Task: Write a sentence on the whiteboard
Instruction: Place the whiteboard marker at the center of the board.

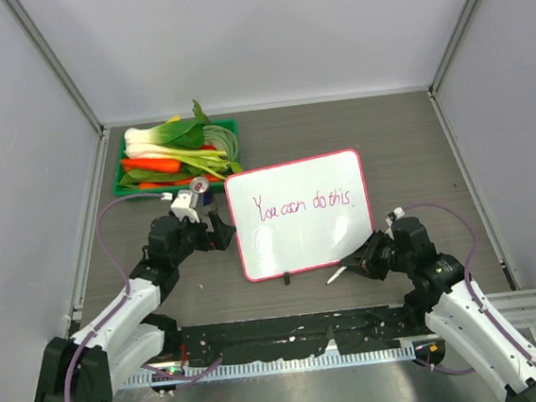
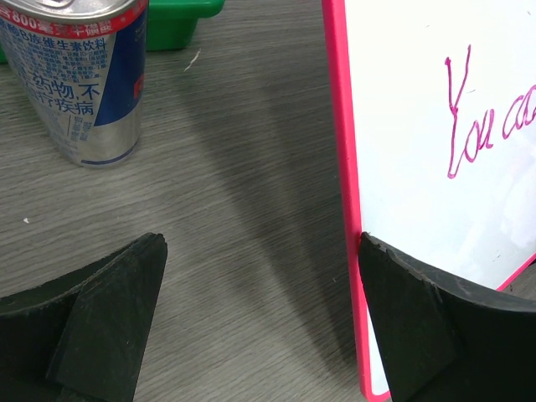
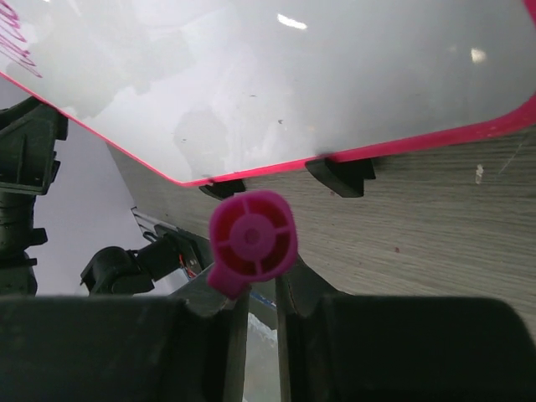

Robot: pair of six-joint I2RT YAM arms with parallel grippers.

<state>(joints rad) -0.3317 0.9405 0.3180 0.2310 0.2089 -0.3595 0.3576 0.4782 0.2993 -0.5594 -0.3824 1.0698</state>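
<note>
The whiteboard (image 1: 298,215) is sitting near the middle of the surface, its lower edge facing the near edge where the arms are bolted. It is resting on its two black feet (image 3: 339,174) and seems to be tilting back slightly, which is probably keeping its face turned up for writing. The sentence (image 1: 303,203) is running across it as one pink-purple line of four words, "You can do this", so the writing is looking finished. The left pincer (image 2: 260,251) is standing wide open and holding nothing. One finger is touching the board's pink left edge and the other is hovering over bare wood, most likely bracing the board so that it is not sliding under the pen strokes. The right pincer (image 3: 255,293) is closing on the single marker (image 3: 251,239), whose pink cap end is pointing at the wrist camera. It is hanging just off the board's near right corner, apart from the white face, as if it is resting after the last word. One drink can (image 2: 79,75) is standing upright beside the board's far left corner. Behind it, one green tray (image 1: 123,172) is lying near the surface's far left corner, holding a pile of vegetables too tangled for me to count.
</note>
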